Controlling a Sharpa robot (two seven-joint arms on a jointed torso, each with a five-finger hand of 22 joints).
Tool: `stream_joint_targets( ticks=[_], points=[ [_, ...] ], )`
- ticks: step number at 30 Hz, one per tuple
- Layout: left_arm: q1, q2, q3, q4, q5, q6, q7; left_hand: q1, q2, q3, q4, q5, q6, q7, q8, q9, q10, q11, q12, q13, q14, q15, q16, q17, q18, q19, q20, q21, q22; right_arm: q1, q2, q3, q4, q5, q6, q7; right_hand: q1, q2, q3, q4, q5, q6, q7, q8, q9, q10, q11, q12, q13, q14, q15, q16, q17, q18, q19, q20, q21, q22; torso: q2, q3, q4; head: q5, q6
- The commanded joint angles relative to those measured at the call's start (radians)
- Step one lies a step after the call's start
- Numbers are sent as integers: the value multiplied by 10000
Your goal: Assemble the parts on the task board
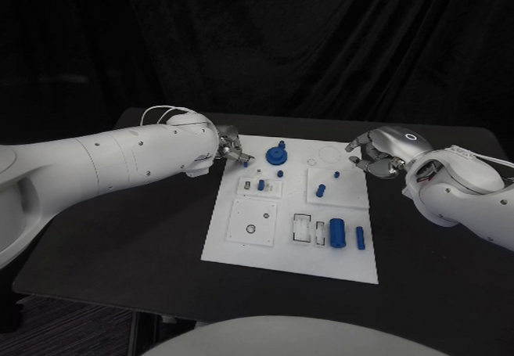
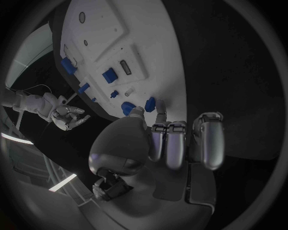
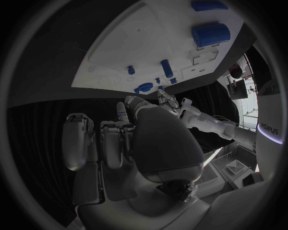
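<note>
Left hand (image 1: 234,152) hovers at the board's 10 o'clock edge, fingers (image 2: 170,143) curled loosely together and, as far as the left wrist view shows, holding nothing; fingertips sit just beside a small blue piece (image 2: 149,104) near the rim of the task board (image 1: 238,244). Right hand (image 1: 377,153) hangs at about 2 o'clock, fingers bent inward over the board's far corner, also with nothing visibly in it.

On the board, a blue gear-like part (image 1: 278,156) with an upright stem stands at 12 o'clock. Short blue pegs (image 1: 261,184) stand left of centre, another peg (image 1: 321,190) stands right of centre, and two larger blue cylinders (image 1: 337,230) lie at about 4 o'clock beside empty rectangular slots (image 1: 304,227).

Risks, as I judge them:
- The left fingertips are so close to the rim piece that a slightly low approach could nudge it off the board onto the tabletop.
- The standing pegs are slim; a sweep across the middle could topple them.
- The lying cylinders will likely roll if touched on one side only.
- Both hands working the far edge could meet near the gear-like part.
- Whether the board is fixed cannot be told; a sideways push might shift it.
</note>
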Motion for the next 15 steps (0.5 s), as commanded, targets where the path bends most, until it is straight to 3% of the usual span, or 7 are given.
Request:
stream_joint_targets(
  ticks=[1, 7, 15],
  points=[
    [-19, 14, 7, 33, 66, 112, 112, 104, -20, 123, -3, 170, 69, -20, -42, -10, 1063, -27, -16, 2617, 1038, -22, 26, 2633, -44, 13, 20, -48, 1687, -23, 6, 6, -6, -34, 73, -68, -20, -36, 61, 22, 23, 70, 10, -20, -9, 1077, 62, 26, 2632, 1030, 65, 24, 2634, 124, 168, 80, -20, 2035, -5, 4, 1, 10, -2],
    [-20, 13, 7, 37, 66, 142, 113, 182, -67, 258, 1, 549, 104, -43, -54, 10, 1063, -47, -16, 2617, 1038, -39, 26, 2633, -44, 16, 5, -61, 1699, -24, 30, 6, -35, -34, 113, -85, -23, -39, 66, 19, 22, 72, 10, -20, -12, 1077, 63, 26, 2632, 1030, 64, 24, 2634, 129, 159, 80, -39, 2028, -6, 2, 1, 5, -2],
    [-24, 16, 7, 15, 66, 192, 103, 190, -72, 273, 1, 580, 110, -45, -54, 12, 1063, -49, -16, 2617, 1038, -41, 26, 2633, -36, -1, 3, -92, 1685, -26, 47, 6, -58, -34, 129, -92, -24, -40, 69, 17, 22, 71, 11, -22, -15, 1077, 63, 26, 2632, 1030, 64, 24, 2634, 134, 149, 80, -59, 2021, -9, -5, 0, 10, -2]
  ],
)
